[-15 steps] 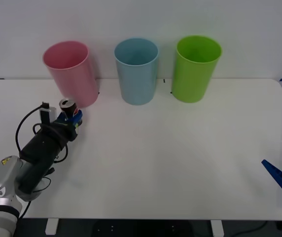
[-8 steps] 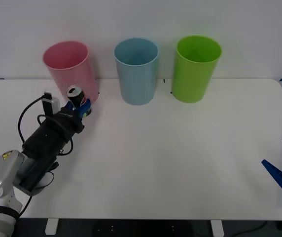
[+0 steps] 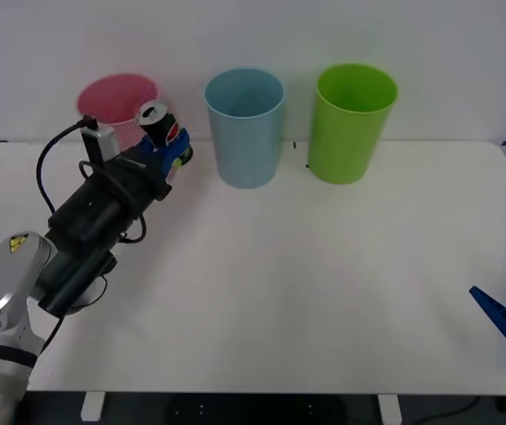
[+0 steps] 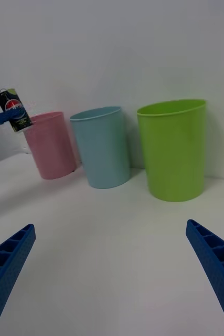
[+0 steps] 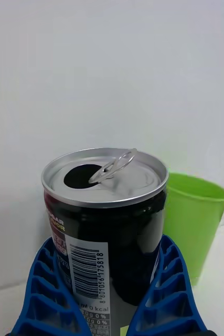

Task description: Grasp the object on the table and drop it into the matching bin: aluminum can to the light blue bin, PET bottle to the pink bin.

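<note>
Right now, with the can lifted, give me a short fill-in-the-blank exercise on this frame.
1. The left gripper is shut on the ____.
2. The can hangs in front of the ____ bin, above the table.
3. The blue bin stands between the pink bin and the ____ bin.
4. The right gripper, low at the table's right edge, is ____.

Missing words: can; pink; green; open

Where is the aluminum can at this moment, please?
In the front view, the aluminum can is held off the table in the left gripper, on the robot's left, before the pink bin.
</note>
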